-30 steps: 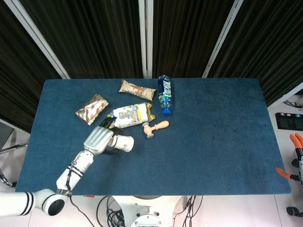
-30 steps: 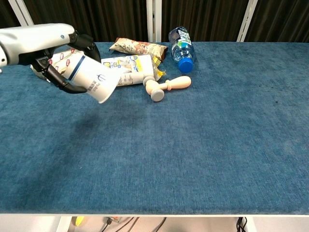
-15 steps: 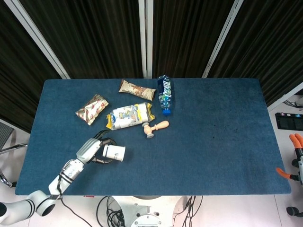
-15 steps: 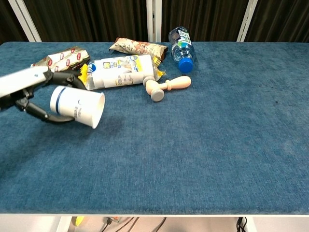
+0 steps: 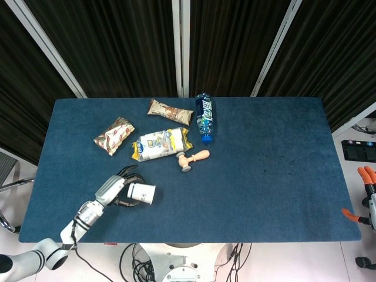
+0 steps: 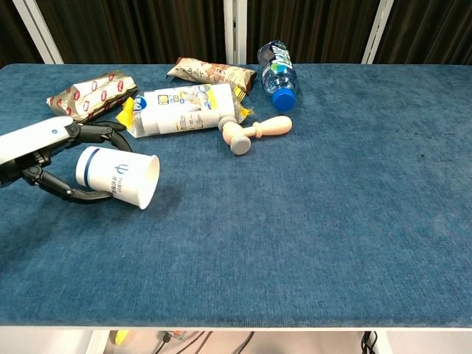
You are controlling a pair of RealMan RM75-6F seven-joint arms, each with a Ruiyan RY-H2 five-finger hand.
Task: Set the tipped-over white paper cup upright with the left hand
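Sideways still: white paper cup (image 6: pixel 118 176) in left hand (image 6: pixel 51 156), near-left part of desk (image 6: pixel 310 221).
Long axis runs left-right, mouth toward the right, base toward the wrist. Dark fingers (image 6: pixel 88 133) curl around the cup's base end, gripping it. Right hand (image 5: pixel 368 194) shows at the frame edge, orange tips spread open; it is empty.

This looks like a robotics lab or test cell. A table (image 5: pixel 270 170) covered in blue cloth stands before black curtains (image 5: pixel 123 41) hung between pale metal frame posts (image 5: pixel 181 47), with loose cables (image 5: pixel 141 261) trailing on the light floor beneath the table's near edge.
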